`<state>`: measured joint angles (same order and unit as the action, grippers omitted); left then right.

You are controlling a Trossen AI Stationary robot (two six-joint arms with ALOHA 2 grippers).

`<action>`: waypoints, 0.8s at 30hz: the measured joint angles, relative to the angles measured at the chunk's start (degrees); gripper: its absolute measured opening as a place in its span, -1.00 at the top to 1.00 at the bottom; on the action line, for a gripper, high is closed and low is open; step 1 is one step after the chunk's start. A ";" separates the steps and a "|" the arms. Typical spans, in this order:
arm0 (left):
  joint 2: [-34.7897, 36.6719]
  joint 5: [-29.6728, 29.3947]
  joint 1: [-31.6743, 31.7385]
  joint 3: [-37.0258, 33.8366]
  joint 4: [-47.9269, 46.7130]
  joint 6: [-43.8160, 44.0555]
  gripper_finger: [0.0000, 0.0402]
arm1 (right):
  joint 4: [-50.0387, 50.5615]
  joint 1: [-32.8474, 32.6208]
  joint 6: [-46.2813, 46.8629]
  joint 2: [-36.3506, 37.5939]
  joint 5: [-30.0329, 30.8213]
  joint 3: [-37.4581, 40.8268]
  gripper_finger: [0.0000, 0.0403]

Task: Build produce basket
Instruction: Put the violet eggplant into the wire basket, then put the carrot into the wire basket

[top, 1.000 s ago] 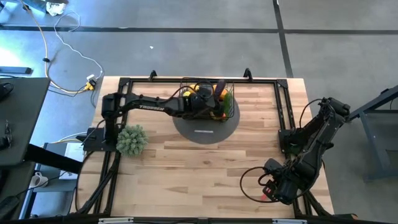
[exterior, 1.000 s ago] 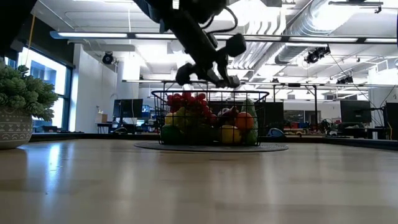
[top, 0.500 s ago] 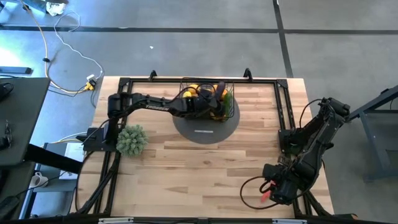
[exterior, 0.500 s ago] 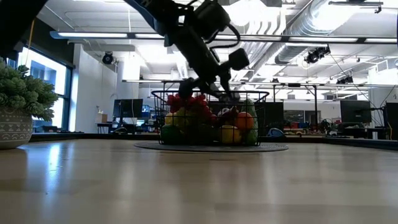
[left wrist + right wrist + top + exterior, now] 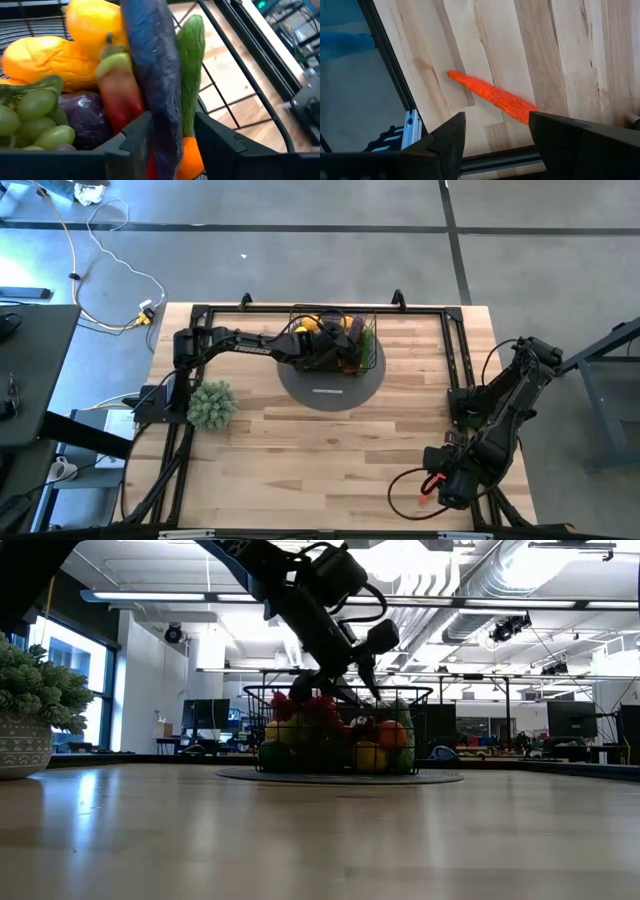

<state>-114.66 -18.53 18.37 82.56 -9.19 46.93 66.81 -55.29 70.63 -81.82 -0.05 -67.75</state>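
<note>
Basket (image 5: 336, 340) sits on a grey disc (image 5: 330, 392) at the counter's (image 5: 330, 460) far edge, full of produce (image 5: 330, 735); left end effector (image 5: 170, 135) is inside it, fingers astride an aubergine (image 5: 152, 60); whether pinching, unclear. Right end effector (image 5: 495, 135) hangs spread over a carrot (image 5: 492, 97) near the counter's corner

**Two dark robot arms**

Both arms are matte black with rounded joint housings. The left arm (image 5: 235, 346) bears white lettering along its forearm. The right arm (image 5: 500, 415) trails a looping black cable behind its claw. Each claw has two blocky, angular black fingers (image 5: 570, 142).
</note>
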 joint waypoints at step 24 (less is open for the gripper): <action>5.13 4.36 0.38 0.00 -2.21 -10.21 0.28 | 1.04 -0.35 -16.57 -1.30 -0.42 0.00 0.01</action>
<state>-109.53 -14.16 18.74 82.57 -11.40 36.73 67.85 -55.64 54.05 -83.12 -0.47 -67.75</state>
